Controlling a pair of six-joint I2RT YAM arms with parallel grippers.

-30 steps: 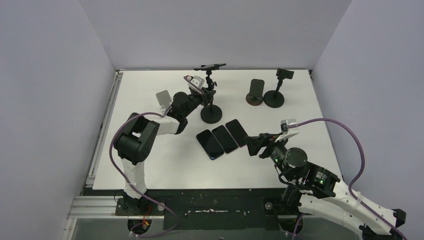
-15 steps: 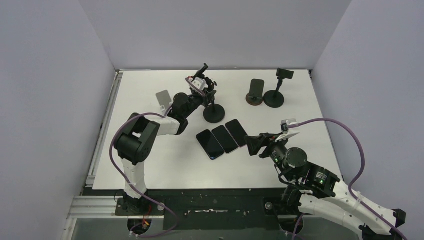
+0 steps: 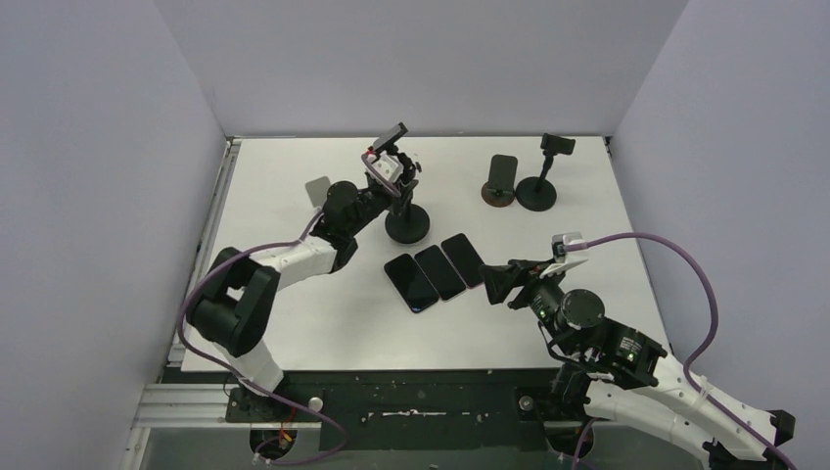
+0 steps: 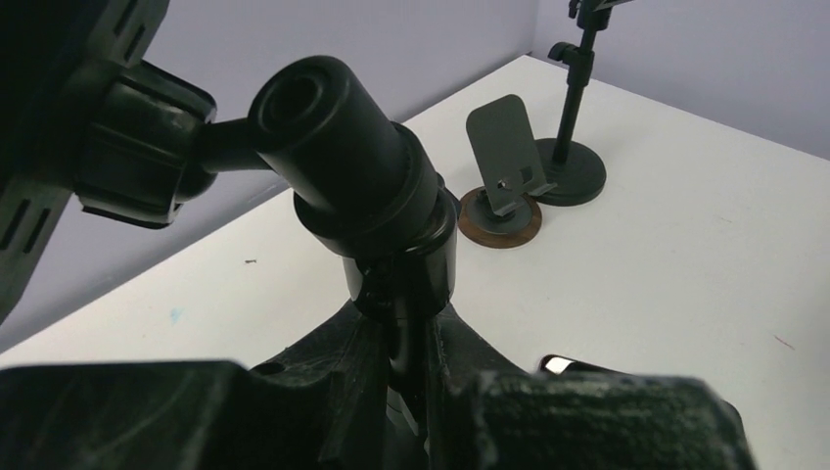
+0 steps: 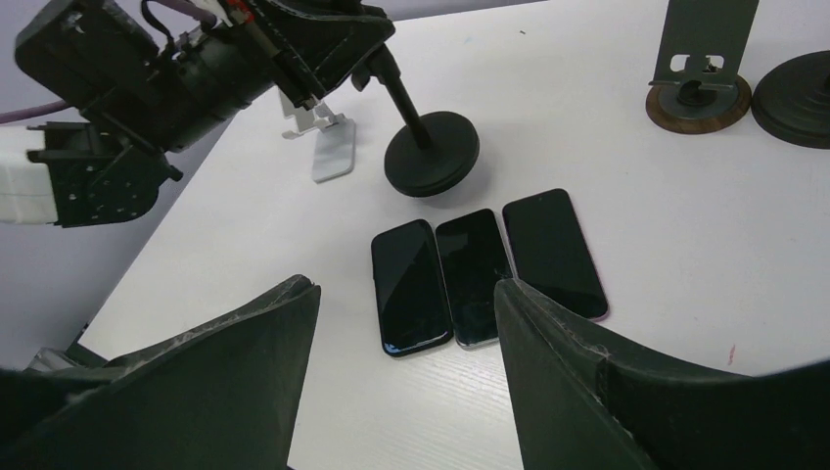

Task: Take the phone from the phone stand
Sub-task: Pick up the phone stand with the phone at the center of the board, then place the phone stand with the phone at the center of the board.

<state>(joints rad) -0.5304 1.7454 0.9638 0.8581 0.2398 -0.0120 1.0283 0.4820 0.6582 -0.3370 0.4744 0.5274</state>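
A black phone stand stands at the back middle of the table on a round base (image 3: 406, 223). Its pole (image 4: 416, 294) leans, and the clamp head (image 4: 127, 147) at the top is tilted. A dark phone (image 3: 391, 134) sits in that clamp with one end raised; the left wrist view shows only the clamp's back. My left gripper (image 3: 393, 193) is shut on the stand's pole just below the ball joint. My right gripper (image 3: 494, 284) hovers open at the front right, empty, beside three phones.
Three dark phones (image 3: 438, 271) lie flat side by side in the table's middle. A flat-backed stand on a brown disc (image 3: 501, 180) and a second black pole stand (image 3: 540, 176) are at the back right. A small silver stand (image 3: 319, 191) is behind my left arm.
The clamp head with the phone has turned from level to steeply tilted. My left arm has swung higher and leftward, shifting the stand's base slightly left. The right arm has not moved.
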